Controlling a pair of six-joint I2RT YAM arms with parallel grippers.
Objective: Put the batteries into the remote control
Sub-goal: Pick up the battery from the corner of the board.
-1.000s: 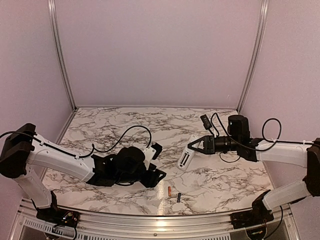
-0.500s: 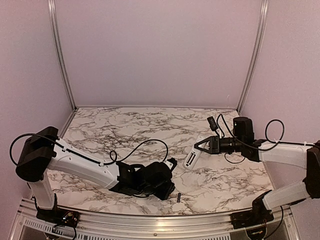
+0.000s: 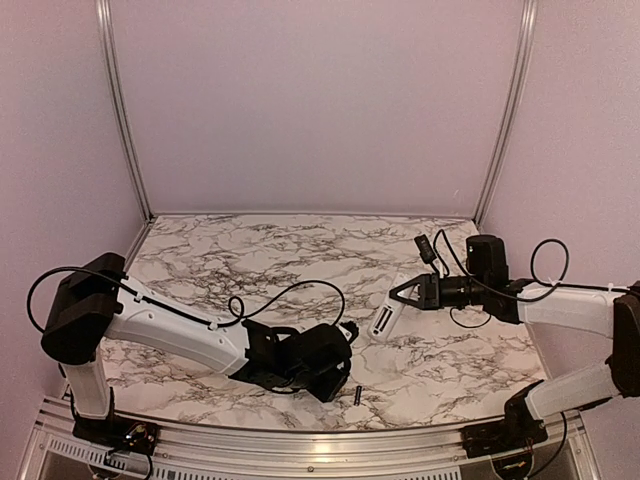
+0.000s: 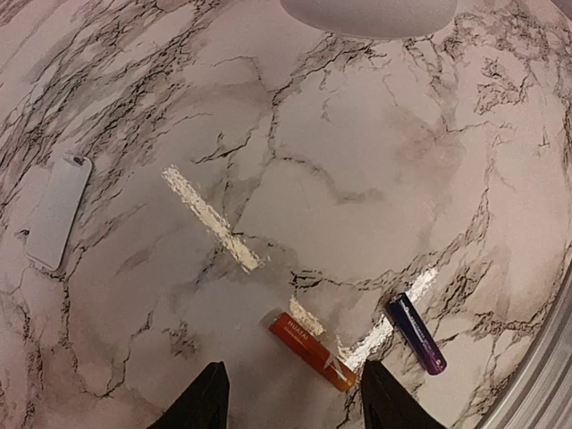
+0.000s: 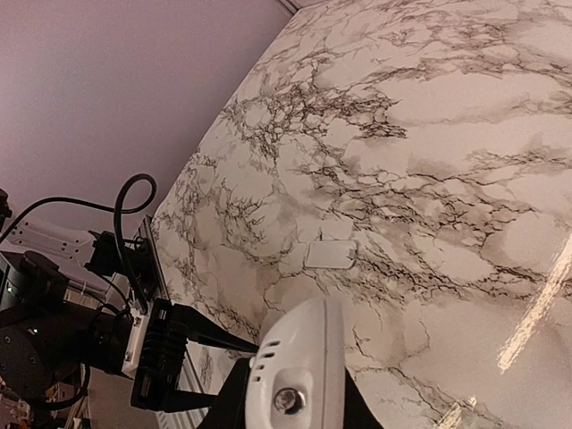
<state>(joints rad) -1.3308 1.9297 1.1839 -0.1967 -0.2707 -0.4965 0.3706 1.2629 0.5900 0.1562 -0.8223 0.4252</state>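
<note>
The orange-copper battery (image 4: 313, 351) and the dark battery (image 4: 416, 333) lie side by side on the marble table near its front edge. My left gripper (image 4: 295, 404) is open and hovers just above them, with its fingertips on either side of the orange one. In the top view only the dark battery (image 3: 357, 394) shows, beside my left gripper (image 3: 338, 375). My right gripper (image 3: 405, 293) is shut on the white remote control (image 3: 383, 318) and holds it tilted above the table. In the right wrist view the remote (image 5: 299, 371) sits between the fingers.
A thin plain white strip (image 4: 56, 211) lies flat on the table left of the batteries; it also shows in the right wrist view (image 5: 329, 254). The metal front rail (image 3: 320, 440) runs just in front of the batteries. The left arm's cable (image 3: 290, 295) loops over the table.
My left arm has swung right and toward the front edge, so its gripper now covers the orange battery. My right gripper has shifted slightly right and lower with the remote.
</note>
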